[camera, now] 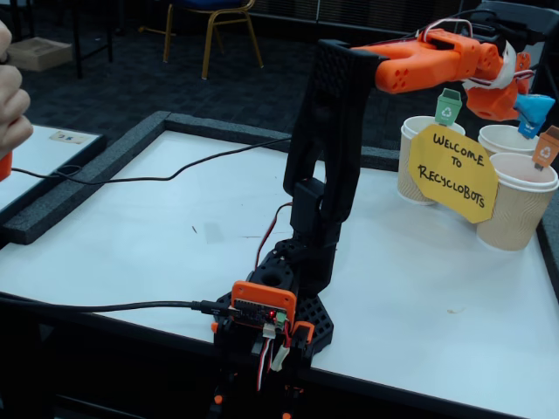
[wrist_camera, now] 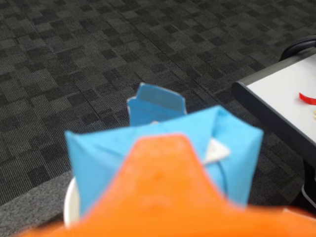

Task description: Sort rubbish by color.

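In the wrist view a light blue crumpled paper lump [wrist_camera: 163, 148], a piece of the rubbish, fills the middle, pressed against the blurred orange finger [wrist_camera: 163, 197] of my gripper [wrist_camera: 165, 145], which is shut on it. Behind the lump stands a small blue tag [wrist_camera: 155, 104], and a white cup rim [wrist_camera: 69, 205] shows below at the left. In the fixed view the arm reaches far right, with my gripper [camera: 517, 103] and the blue lump [camera: 534, 106] hanging over the back cup [camera: 500, 140].
Three beige paper cups stand at the table's right: one with a green tag [camera: 448, 106], the back one, one with an orange tag [camera: 546, 147]. A yellow sign [camera: 452, 171] leans against them. Cables [camera: 157, 175] cross the table. A hand [camera: 10, 96] shows at the left edge.
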Motion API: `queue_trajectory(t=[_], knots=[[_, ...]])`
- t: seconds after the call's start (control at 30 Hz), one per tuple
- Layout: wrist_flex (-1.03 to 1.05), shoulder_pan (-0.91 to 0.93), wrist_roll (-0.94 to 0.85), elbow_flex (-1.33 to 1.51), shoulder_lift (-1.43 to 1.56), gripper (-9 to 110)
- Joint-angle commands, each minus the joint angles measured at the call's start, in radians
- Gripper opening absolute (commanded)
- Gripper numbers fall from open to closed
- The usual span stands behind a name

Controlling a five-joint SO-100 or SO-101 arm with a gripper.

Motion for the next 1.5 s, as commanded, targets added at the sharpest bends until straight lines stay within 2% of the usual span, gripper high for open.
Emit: queue_trajectory(t=[0.0, 0.33, 0.63, 0.83, 0.97, 1.47], knots=[[-0.038, 0.025, -0.018, -0.083, 0.044, 11], [-0.026, 0.023, -0.018, -0.072, 0.044, 16], [-0.020, 0.023, -0.018, -0.063, 0.049, 17], [0.025, 0.021, -0.018, -0.066, 0.101, 9], [0.092, 0.017, -0.012, -0.054, 0.189, 0], [0.219, -0.074, -0.018, 0.342, 0.784, 0]])
